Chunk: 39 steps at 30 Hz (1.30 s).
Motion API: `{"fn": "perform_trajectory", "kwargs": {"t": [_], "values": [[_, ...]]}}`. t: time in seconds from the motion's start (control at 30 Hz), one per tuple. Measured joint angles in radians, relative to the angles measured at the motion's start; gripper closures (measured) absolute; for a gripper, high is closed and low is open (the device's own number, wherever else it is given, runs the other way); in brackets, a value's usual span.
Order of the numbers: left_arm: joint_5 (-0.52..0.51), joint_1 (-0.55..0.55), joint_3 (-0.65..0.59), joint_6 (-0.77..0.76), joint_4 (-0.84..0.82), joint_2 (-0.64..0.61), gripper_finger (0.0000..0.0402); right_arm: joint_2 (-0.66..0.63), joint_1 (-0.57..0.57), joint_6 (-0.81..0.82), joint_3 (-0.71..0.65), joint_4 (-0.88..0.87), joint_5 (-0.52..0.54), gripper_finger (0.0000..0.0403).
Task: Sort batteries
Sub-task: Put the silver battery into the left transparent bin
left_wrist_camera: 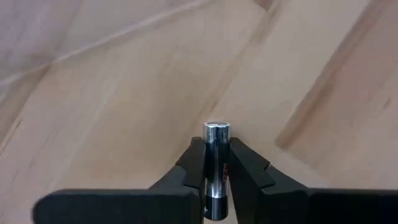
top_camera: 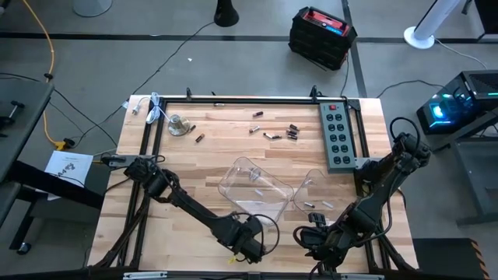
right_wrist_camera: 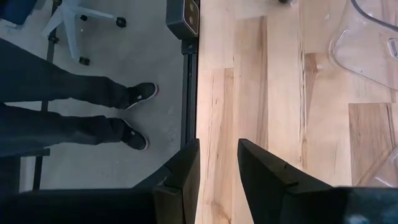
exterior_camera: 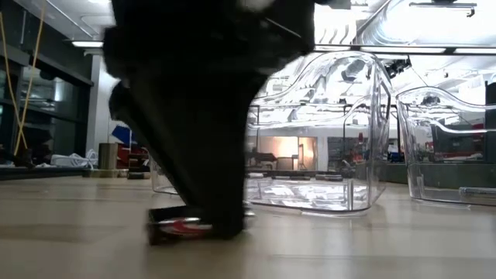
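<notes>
We see a silvery battery (left_wrist_camera: 216, 171) clamped between the left gripper's (left_wrist_camera: 216, 163) fingers, low over the table's (top_camera: 156, 233) near edge just before the trays (top_camera: 250, 185), while the right gripper (right_wrist_camera: 217, 163) waits nearby, fingers apart.

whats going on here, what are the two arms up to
The left pincer is shut on a battery at the table's near edge, just in front of the bigger clear tray. The right pincer hangs open and empty over bare wood near that same edge. More loose batteries lie at the far side beside the power strip, and a few already sit in the smaller tray.
</notes>
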Motion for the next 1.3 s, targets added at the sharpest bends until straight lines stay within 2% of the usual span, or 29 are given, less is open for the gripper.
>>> {"fn": "perform_trajectory", "kwargs": {"t": [0.13,0.3,0.4,0.47,0.53,0.6,0.67,0.73,0.8,1.0,1.2,1.3], "values": [[-0.045,-0.014,-0.004,0.041,-0.106,-0.065,0.0365,0.0,-0.001,-0.004,0.0,0.0,0.0,0.0302],[-0.177,-0.031,-0.001,0.107,-0.223,-0.186,0.037,-0.038,-0.008,0.003,0.0,0.003,0.0,0.0302],[-0.329,-0.041,-0.002,0.184,-0.223,-0.28,0.037,-0.087,-0.02,0.02,0.0,0.003,0.021,0.0302],[-0.455,-0.036,0.002,0.261,-0.194,-0.334,0.037,-0.127,-0.024,0.029,0.0,0.002,0.092,0.0302],[-0.524,-0.008,0.002,0.361,-0.148,-0.362,0.0365,-0.166,-0.028,0.03,0.0,0.002,0.179,0.0302],[-0.496,0.051,0.002,0.473,-0.079,-0.36,0.0358,-0.197,-0.037,0.031,0.001,0.002,0.26,0.0302],[-0.404,0.11,0.0,0.559,-0.024,-0.34,0.0355,-0.218,-0.049,0.032,0.001,0.002,0.317,0.0302],[-0.308,0.158,0.0,0.66,0.037,-0.309,0.0353,-0.237,-0.066,0.032,0.001,0.002,0.346,0.0302],[-0.276,0.194,0.0,0.746,0.046,-0.272,0.0352,-0.246,-0.09,0.034,0.001,0.002,0.353,0.0302],[-0.259,0.299,-0.001,0.821,0.047,-0.223,0.034,-0.247,-0.15,0.074,0.001,0.0,0.353,0.0302],[-0.101,0.345,0.0,0.885,0.039,-0.232,0.0296,-0.247,-0.202,0.032,0.001,-0.001,0.339,0.0302],[-0.056,0.358,-0.013,0.908,0.056,-0.236,0.0275,-0.247,-0.232,-0.023,0.001,-0.021,0.313,0.0302]]}}
